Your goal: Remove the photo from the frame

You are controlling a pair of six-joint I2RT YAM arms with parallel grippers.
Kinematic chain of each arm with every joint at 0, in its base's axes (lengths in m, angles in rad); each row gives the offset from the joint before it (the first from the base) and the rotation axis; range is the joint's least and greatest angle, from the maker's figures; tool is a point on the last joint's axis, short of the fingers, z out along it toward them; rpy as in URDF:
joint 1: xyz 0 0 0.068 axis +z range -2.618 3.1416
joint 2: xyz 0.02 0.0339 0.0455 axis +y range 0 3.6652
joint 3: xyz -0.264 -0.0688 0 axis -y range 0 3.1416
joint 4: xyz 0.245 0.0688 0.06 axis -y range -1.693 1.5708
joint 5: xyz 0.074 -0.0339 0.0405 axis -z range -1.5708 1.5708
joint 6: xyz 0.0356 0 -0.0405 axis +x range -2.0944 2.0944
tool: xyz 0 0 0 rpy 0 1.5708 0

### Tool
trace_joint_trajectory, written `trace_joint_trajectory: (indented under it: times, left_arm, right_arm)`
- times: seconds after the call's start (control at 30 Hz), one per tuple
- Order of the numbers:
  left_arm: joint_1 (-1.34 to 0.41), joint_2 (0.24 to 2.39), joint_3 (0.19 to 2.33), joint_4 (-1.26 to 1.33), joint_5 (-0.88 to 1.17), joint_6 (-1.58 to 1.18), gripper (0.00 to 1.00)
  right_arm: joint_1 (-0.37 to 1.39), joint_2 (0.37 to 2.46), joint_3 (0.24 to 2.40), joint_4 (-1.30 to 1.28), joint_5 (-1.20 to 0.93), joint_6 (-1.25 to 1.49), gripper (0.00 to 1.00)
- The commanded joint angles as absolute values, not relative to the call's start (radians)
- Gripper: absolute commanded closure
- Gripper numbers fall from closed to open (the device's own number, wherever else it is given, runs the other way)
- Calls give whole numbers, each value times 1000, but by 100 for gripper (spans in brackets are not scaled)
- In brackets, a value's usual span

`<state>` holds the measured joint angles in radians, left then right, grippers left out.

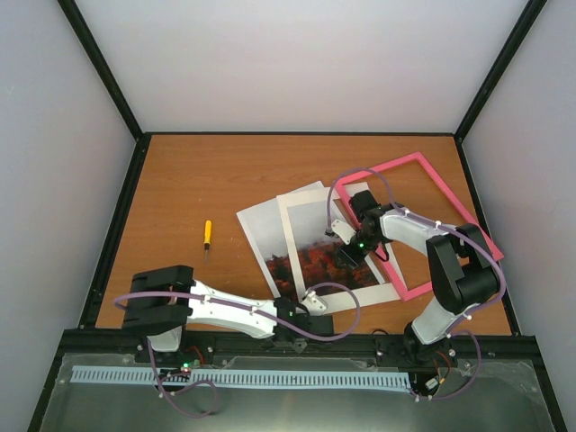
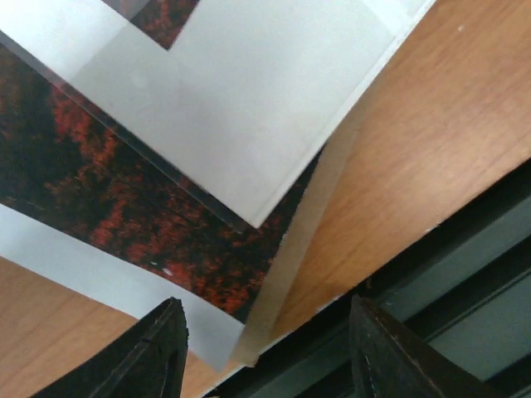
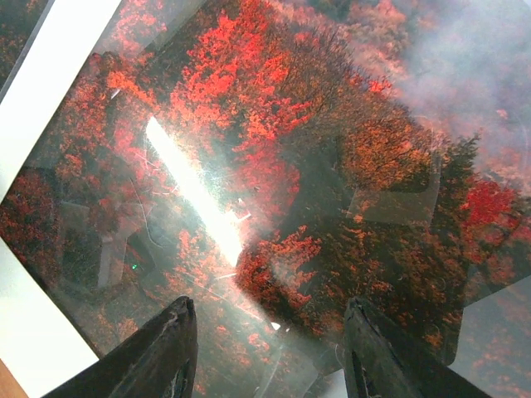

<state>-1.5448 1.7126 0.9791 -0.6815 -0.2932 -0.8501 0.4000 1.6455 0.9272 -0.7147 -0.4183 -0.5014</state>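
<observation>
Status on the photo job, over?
Left tool open at photo corner. Right tool open over glass. Photo out of frame, lying under mat and glass.

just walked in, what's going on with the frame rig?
The pink frame lies empty on the right. The white mat and the photo lie fanned at its left edge, the photo sticking out from under the mat. The right gripper hangs open over the picture's red trees; the left gripper is open at the stack's near corner. A yellow-handled tool lies further left.
</observation>
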Motion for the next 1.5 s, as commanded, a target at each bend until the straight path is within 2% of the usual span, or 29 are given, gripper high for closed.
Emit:
trace_joint_trajectory:
  times: [0.0, 0.5, 0.7, 0.9, 1.17, 1.47]
  left_arm:
    - [-1551, 1720, 977, -781, -369, -773, 47]
    - [-1551, 1630, 944, -784, -396, -713, 48]
    - [-1549, 1601, 966, -843, -450, -820, 45]
    - [-1551, 1479, 851, -641, -301, -592, 44]
    - [-1551, 1592, 927, -643, -344, -474, 48]
    - [-1551, 1730, 1002, -761, -415, -525, 61]
  right_arm:
    - [407, 1626, 919, -715, -419, -512, 51]
    - [407, 1632, 921, -721, -421, -514, 51]
    - [407, 1633, 920, -721, -426, -514, 51]
    - [408, 1636, 922, -722, -424, -514, 51]
    - [407, 1631, 920, -723, -418, -510, 51]
    - [407, 1638, 920, -724, -420, -512, 51]
